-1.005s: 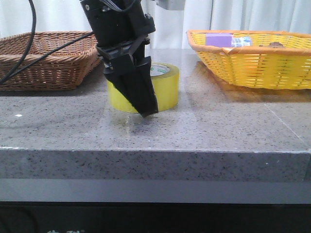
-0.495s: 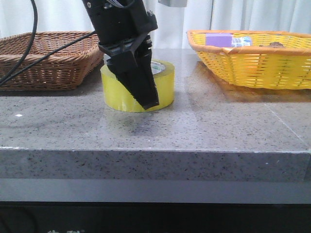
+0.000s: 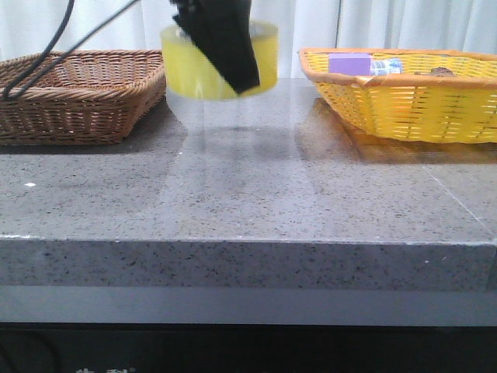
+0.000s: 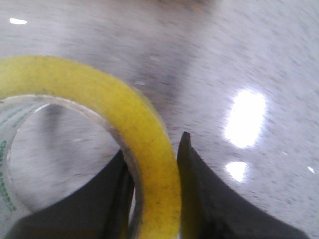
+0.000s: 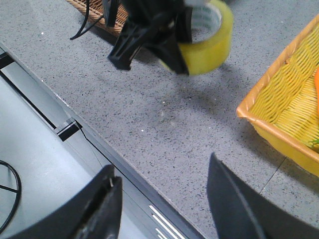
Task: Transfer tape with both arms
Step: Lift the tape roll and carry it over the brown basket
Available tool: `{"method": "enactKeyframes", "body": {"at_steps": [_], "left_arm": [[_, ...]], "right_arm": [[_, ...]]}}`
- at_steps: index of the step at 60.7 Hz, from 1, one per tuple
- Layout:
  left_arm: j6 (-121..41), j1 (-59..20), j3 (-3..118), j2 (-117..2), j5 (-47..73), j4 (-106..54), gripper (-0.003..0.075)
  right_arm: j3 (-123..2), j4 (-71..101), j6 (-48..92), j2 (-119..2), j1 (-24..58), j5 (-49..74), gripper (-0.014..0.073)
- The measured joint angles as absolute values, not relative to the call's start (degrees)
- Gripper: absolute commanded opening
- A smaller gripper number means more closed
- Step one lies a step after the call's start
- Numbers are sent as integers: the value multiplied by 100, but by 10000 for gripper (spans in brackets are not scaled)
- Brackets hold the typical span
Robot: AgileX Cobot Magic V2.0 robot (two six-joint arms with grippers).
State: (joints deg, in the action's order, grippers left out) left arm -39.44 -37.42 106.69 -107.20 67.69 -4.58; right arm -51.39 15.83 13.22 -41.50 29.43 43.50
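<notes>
Gripping the tape [image 3: 203, 62] wall, left fingers [image 4: 199, 194] inside and outside; right fingers [image 5: 104, 204] spread wide.

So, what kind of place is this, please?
Probably an indoor robot test bench, not a home: a speckled grey stone table holds a brown wicker basket and a yellow basket, white curtains hang behind, and the left gripper holds the tape aloft.

Matte black left pincer [image 3: 225, 47], 2 angular tapered fingers, black cables [image 3: 46, 50] trailing behind
</notes>
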Motion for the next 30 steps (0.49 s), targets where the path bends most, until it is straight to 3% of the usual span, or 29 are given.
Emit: {"method": "enactKeyframes", "body": {"at_steps": [15,30], "left_arm": [[-2931,-3538,11160,-10720,6869,139,102],[-1876,-2737,11183,-10720,6935,239,102]], "right_arm": [[-5139,1583,1322,-4150,2943,4350,410],[-5139,1583,1322,-4150,2943,4350,410]]}}
